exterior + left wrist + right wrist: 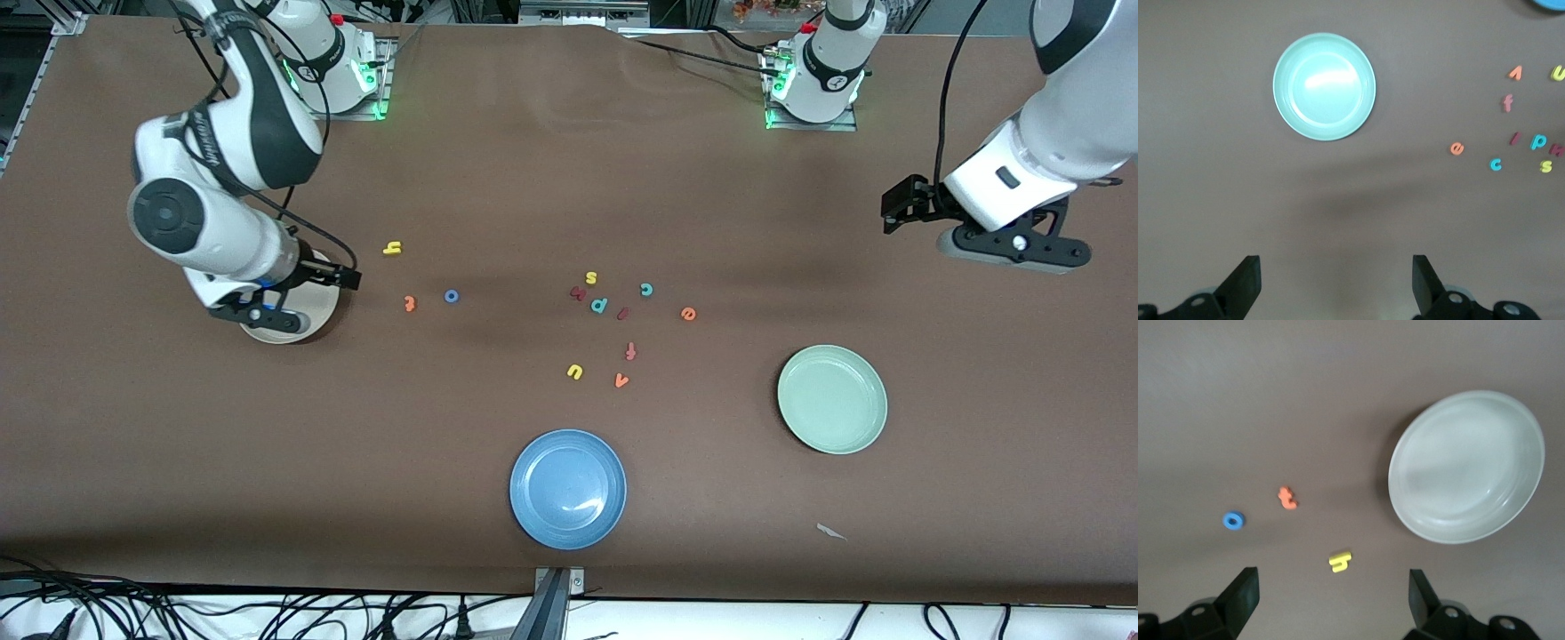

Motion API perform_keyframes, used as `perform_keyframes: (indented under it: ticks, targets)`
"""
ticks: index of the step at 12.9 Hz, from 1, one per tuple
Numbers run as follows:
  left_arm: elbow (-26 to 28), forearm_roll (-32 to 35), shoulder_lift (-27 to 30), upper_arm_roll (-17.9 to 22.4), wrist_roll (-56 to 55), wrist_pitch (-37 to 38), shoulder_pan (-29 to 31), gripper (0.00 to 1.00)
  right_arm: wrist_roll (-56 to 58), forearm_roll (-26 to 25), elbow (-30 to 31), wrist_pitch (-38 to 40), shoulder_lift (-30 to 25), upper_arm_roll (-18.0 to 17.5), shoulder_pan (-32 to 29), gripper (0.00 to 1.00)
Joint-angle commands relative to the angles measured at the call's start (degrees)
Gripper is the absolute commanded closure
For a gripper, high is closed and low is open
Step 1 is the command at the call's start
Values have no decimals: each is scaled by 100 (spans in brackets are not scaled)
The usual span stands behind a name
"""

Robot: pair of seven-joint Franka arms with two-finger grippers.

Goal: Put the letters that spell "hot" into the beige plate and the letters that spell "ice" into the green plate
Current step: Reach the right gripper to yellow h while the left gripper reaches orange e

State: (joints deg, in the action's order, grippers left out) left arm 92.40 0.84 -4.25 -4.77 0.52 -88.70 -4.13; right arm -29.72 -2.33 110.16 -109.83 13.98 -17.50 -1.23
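On the brown table, tiny, likely light, stiff coloured toy letters [622, 313] lie mid-table between the round cream-beige plate [313, 327] and pale green plate [832, 399], best pinched across thin edges; left gripper [1336, 283] and right gripper [1333, 599] hover spread, holding nothing.

My right arm reaches down from its base at eleven o'clock, elbow bent, wrist pointing straight down at nine o'clock of the counter. My right tool [267, 311] hangs there with its fingers [1238, 597] spread wide, holding nothing. My left arm comes in from three o'clock, wrist held high. My left tool [1013, 247] is empty too, its fingers [1241, 283] wide apart.
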Motion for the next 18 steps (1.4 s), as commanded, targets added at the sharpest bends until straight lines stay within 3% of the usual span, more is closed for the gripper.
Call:
perform_keyframes:
  ticks: [1,3,5,7,10,12,14,18]
  targets:
    - [-196,-93,-417,2,79,160,-228,0,-410,83,819,-546,-194,-182,-53,1]
    - [-205,-180,-795,-24,62,125,-535,0,-928,83,1321,-1108,-194,-375,-53,1]
    - [-555,-172,-1514,-33,62,-242,-799,0,-1237,74,1813,-1670,-194,-447,-53,1]
    - [-784,-189,-2104,-33,44,-751,-1019,0,-1247,83,2227,-2207,-177,-464,-53,2]
    - [-724,-540,-2746,-33,53,-1885,-1177,0,-1247,74,2658,-2779,-133,-464,-53,13]
    - [-715,-550,-3036,-33,1,-2220,-1301,0,-1168,13,2931,-3280,-63,-482,-53,13]
    - [-523,-550,-3239,-33,0,-2650,-1502,0,-644,-22,3002,-3448,60,-614,-44,21]
    - [-13,-541,-3109,-33,-105,-2916,-1678,0,429,-31,3248,-4054,254,-596,-44,21]
